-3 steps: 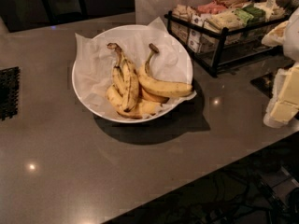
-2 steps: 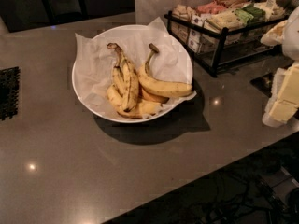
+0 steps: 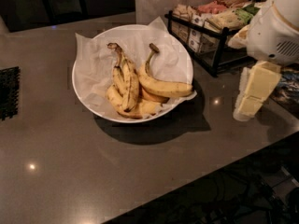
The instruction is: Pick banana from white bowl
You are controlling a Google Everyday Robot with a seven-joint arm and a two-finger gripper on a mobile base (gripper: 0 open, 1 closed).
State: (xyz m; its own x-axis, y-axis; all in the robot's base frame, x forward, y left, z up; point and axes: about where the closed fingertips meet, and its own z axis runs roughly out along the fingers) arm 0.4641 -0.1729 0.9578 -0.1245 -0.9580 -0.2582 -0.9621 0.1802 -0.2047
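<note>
The gripper (image 3: 252, 93) is hanging at the right side of the view, pointing down over the grey counter (image 3: 93, 171), with the white arm housing (image 3: 275, 27) sitting directly above it. It is fully open. It is not touching any fruit.

Well off to the left of the gripper, the white bowl (image 3: 96, 107) is resting on the counter, lined with crinkled white paper (image 3: 93, 55) that is spilling over the rim. The banana (image 3: 164, 87) is lying inside the bowl on the side nearest the gripper, its thick yellow body curving toward the gripper and its long stem rising away to a dark tip. It is leaning against a bunch of thinner, brown-streaked bananas (image 3: 126, 85), which is lying farther from the gripper, toward the bowl's middle.

Behind the gripper and slightly to its left, 1 black wire basket (image 3: 210, 55) is holding rows of packets. At the far left edge, farthest from the gripper, a black mat (image 3: 8, 92) is lying on the counter.
</note>
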